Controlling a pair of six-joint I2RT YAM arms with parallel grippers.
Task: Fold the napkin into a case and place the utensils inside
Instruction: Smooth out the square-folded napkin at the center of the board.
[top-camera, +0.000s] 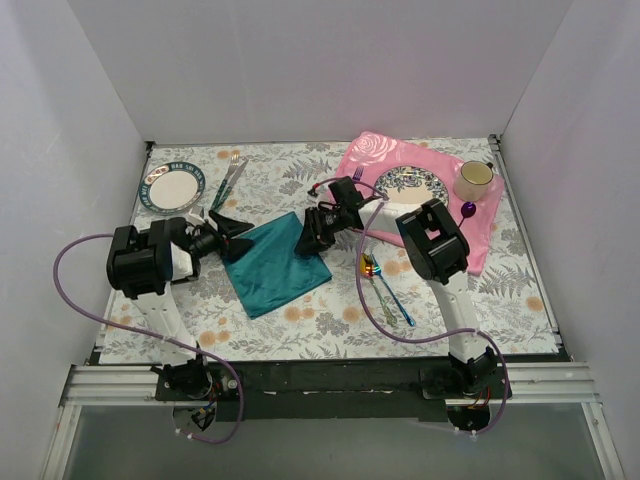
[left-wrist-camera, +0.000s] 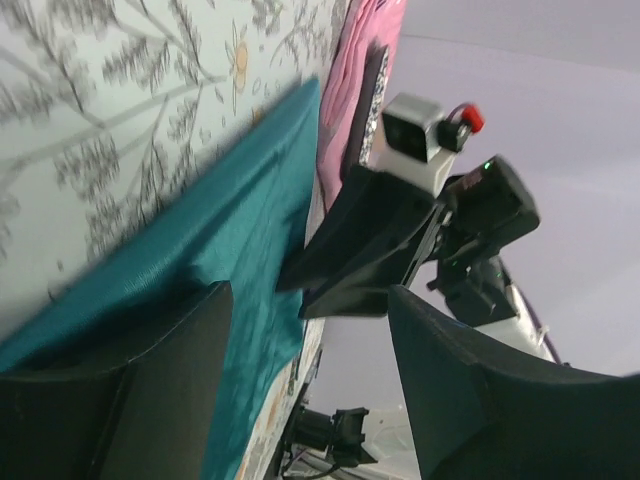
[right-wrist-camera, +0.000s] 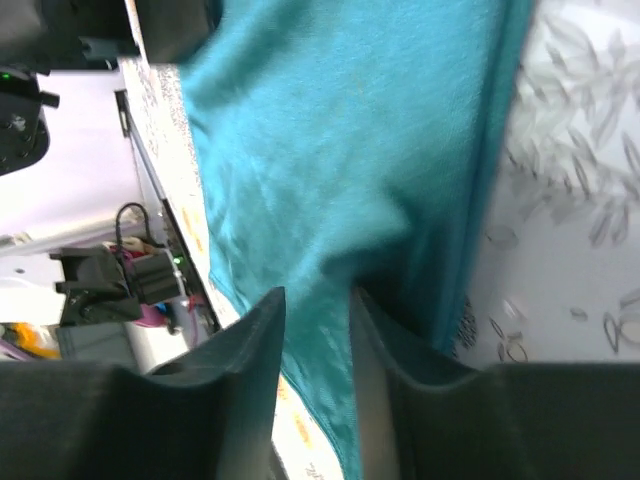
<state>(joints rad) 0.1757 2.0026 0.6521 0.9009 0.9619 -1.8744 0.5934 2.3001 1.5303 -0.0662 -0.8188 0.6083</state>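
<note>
The teal napkin lies folded over on the floral table cover, left of centre. It also shows in the left wrist view and the right wrist view. My left gripper is at its left corner, jaws partly open, one finger resting on the cloth. My right gripper is at the middle of its right edge, jaws nearly together on a raised fold of the napkin. The two rainbow utensils, the spoon and the blue-green handled piece, lie on the table right of the napkin.
A blue-rimmed white plate and a green-handled fork and knife lie at the back left. The pink placemat at the back right holds a patterned plate, a mug and a purple spoon. White walls enclose three sides.
</note>
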